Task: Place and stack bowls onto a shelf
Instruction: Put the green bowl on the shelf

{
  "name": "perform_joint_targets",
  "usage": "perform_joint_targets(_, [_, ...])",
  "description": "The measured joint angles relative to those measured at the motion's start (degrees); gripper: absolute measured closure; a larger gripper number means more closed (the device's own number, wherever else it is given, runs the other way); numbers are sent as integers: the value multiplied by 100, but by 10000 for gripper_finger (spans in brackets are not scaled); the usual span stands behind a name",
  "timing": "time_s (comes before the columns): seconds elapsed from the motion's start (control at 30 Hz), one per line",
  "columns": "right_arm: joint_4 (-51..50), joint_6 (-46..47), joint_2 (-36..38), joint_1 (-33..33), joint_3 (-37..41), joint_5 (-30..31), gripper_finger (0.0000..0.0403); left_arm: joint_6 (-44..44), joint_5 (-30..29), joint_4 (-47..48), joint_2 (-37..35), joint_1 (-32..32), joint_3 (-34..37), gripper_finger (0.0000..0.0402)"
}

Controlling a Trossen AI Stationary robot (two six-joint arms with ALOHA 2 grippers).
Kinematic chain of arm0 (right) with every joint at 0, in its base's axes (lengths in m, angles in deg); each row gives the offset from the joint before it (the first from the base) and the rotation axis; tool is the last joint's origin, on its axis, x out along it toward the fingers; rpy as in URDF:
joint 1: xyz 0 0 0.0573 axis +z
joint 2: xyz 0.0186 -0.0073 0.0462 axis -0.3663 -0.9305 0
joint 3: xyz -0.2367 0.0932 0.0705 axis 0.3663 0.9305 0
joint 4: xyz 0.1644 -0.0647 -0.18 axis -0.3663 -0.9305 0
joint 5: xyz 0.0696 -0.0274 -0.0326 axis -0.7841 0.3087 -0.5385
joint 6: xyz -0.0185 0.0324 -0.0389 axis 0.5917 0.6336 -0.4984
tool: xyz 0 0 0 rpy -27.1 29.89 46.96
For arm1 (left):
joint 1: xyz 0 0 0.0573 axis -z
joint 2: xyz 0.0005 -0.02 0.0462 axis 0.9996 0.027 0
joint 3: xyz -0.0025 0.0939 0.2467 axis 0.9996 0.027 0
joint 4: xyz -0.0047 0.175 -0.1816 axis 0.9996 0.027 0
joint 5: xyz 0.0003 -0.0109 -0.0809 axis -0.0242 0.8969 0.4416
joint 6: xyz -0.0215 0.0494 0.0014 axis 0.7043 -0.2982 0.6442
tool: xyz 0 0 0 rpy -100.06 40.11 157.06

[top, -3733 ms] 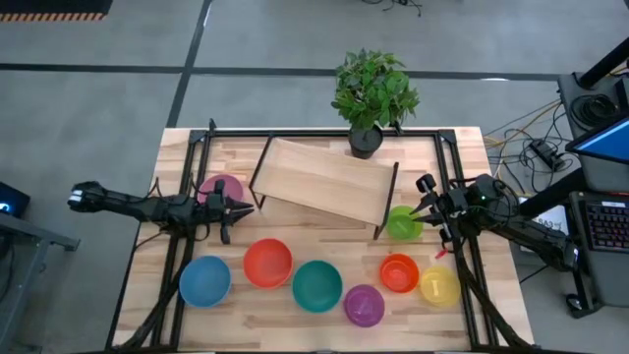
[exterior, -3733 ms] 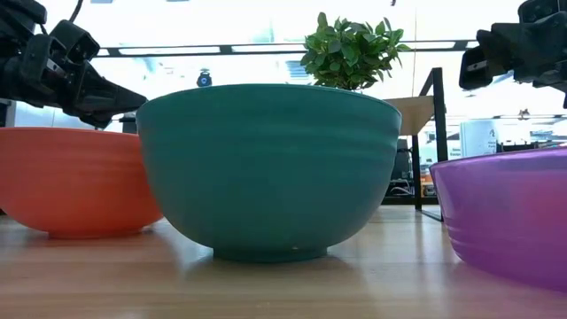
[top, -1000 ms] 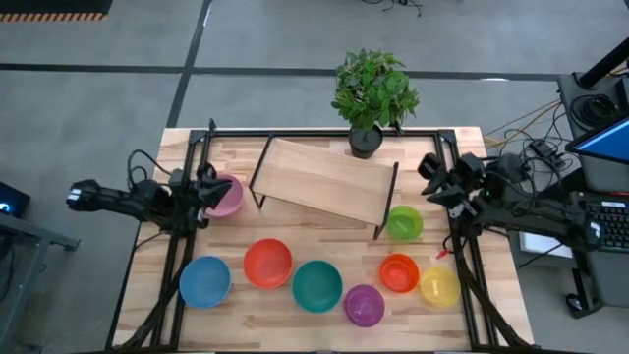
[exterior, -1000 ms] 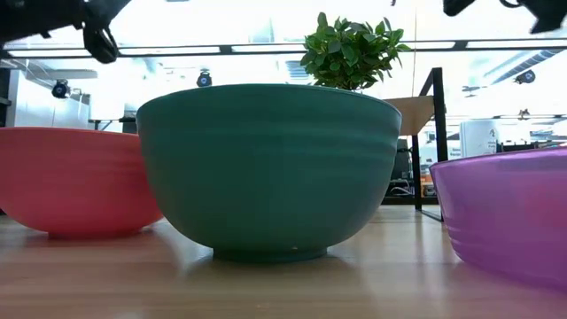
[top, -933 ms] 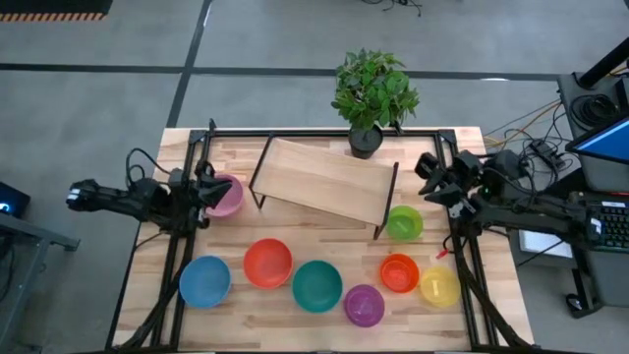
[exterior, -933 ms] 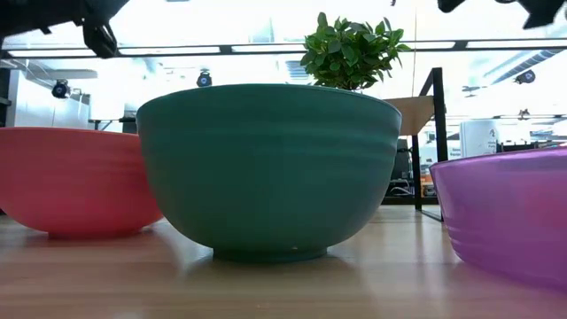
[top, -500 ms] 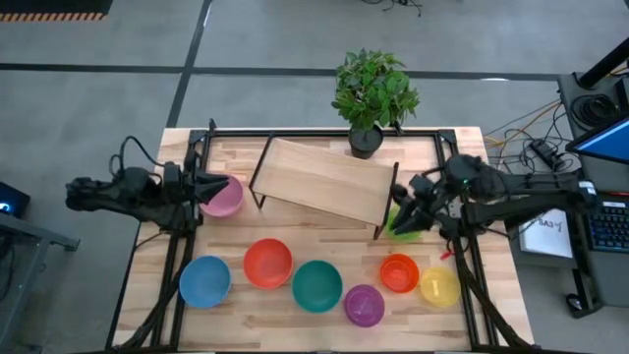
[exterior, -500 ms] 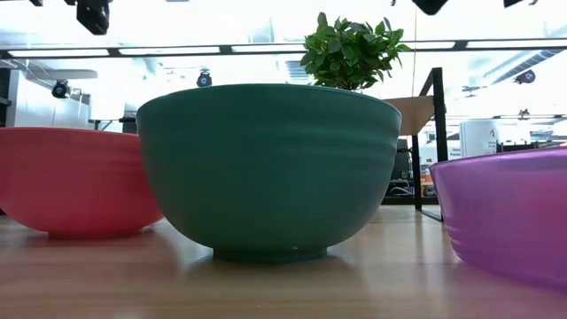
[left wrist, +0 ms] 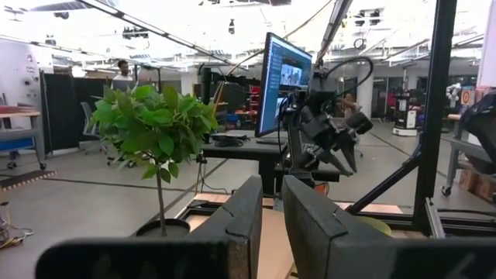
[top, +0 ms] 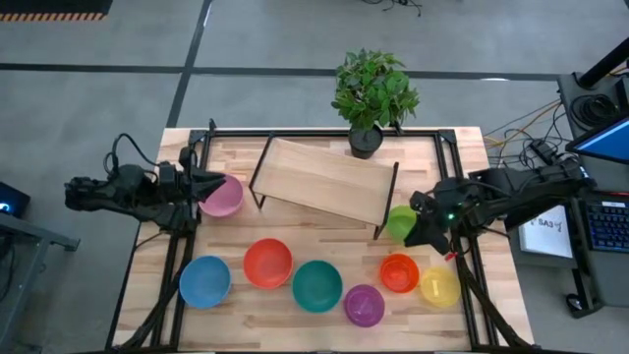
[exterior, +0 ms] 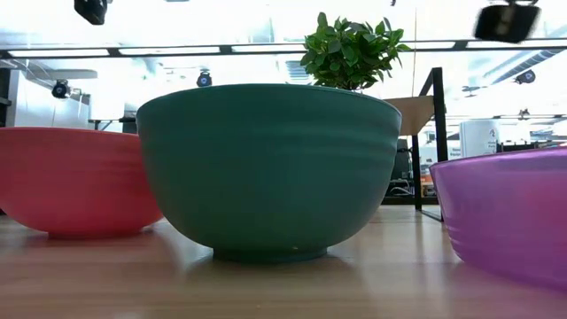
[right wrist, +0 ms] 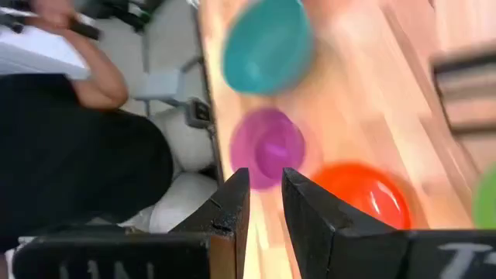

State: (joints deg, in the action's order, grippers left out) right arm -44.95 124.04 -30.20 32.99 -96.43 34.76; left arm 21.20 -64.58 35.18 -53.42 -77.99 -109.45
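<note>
The shelf (top: 324, 180), a light-wood board on black rod legs, stands bare at the far middle of the table. The pink bowl (top: 224, 198) sits left of it and the lime green bowl (top: 397, 221) right of it. The blue (top: 204, 281), red-orange (top: 267, 263), teal (top: 316, 285), purple (top: 364, 305), orange (top: 399, 272) and yellow (top: 439, 286) bowls stand along the near side. My left gripper (top: 220, 181) hovers level at the pink bowl's far-left rim, its fingers (left wrist: 273, 182) a narrow gap apart and bare. My right gripper (top: 411, 237) slants down over the lime green bowl's near-right edge, narrowly open (right wrist: 266, 174) and bare.
A potted plant (top: 374, 98) stands at the far edge behind the shelf. Black frame rails (top: 177, 265) run along both table sides. A person in dark clothes (right wrist: 77, 170) is beyond the near edge. Bare wood lies between the shelf and the bowl row.
My right gripper has shifted a little at the lime green bowl, rolling and tipping from level to slanting down. My left gripper has risen beside the pink bowl and tipped up to about level. No bowl has moved.
</note>
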Motion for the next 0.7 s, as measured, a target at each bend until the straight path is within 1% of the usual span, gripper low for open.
perform_joint_targets(0.17, [-821, 464, -310, 336, 36, -1, 335, 1, 0, 19, 42, 0, 24, 364])
perform_joint_targets(0.3, [-769, 302, -672, 750, 107, 57, 335, 1, 0, 4, 88, 0, 24, 364])
perform_joint_targets(0.43, [-722, -49, -1008, 935, 112, 485, 335, -1, 0, 0, 145, 0, 24, 364])
perform_joint_targets(0.6, [-720, -253, -1380, 962, 112, 1176, 335, -154, 0, -15, 228, -2, 24, 365])
perform_joint_targets(0.7, [-737, -272, -1572, 959, 112, 1351, 335, -176, -12, -19, 281, -2, 24, 364])
